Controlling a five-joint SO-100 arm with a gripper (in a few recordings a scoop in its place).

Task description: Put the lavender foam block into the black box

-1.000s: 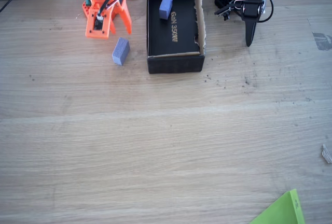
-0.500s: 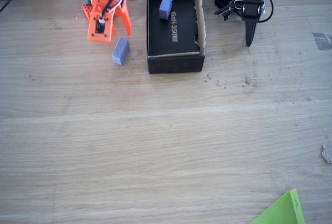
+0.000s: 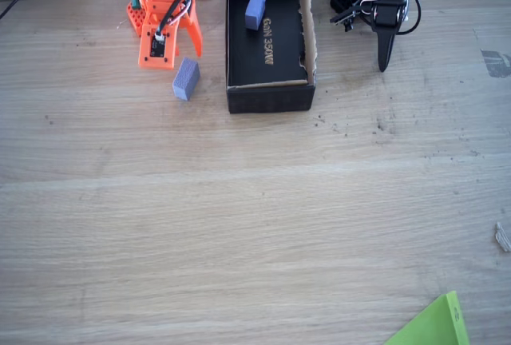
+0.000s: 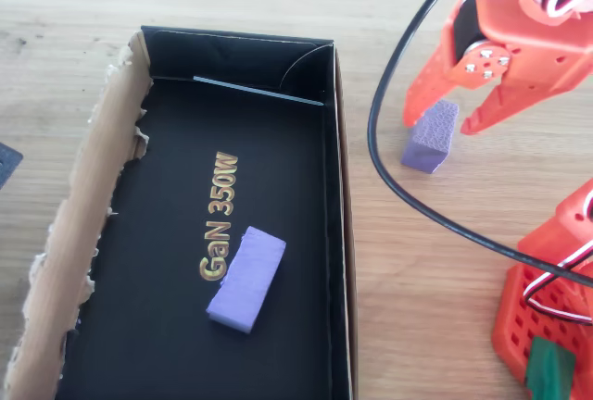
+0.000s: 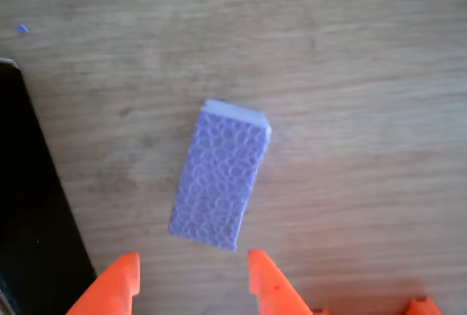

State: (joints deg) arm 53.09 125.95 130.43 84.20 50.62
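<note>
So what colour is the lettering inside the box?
Gold, reading "GaN 350W" on the black box floor; clearest in the overhead view.

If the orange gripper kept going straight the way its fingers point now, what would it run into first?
Most likely the lavender foam block. In the wrist view it lies on the table just ahead of the open gripper, roughly in line with the gap between the fingers. The remaining height above the block is unclear.

Lavender foam block [image 3: 186, 79], a small chunky cuboid, lies on the table near its far edge, beside the long open black box [image 3: 268, 97] lettered "GaN 350W".
</note>
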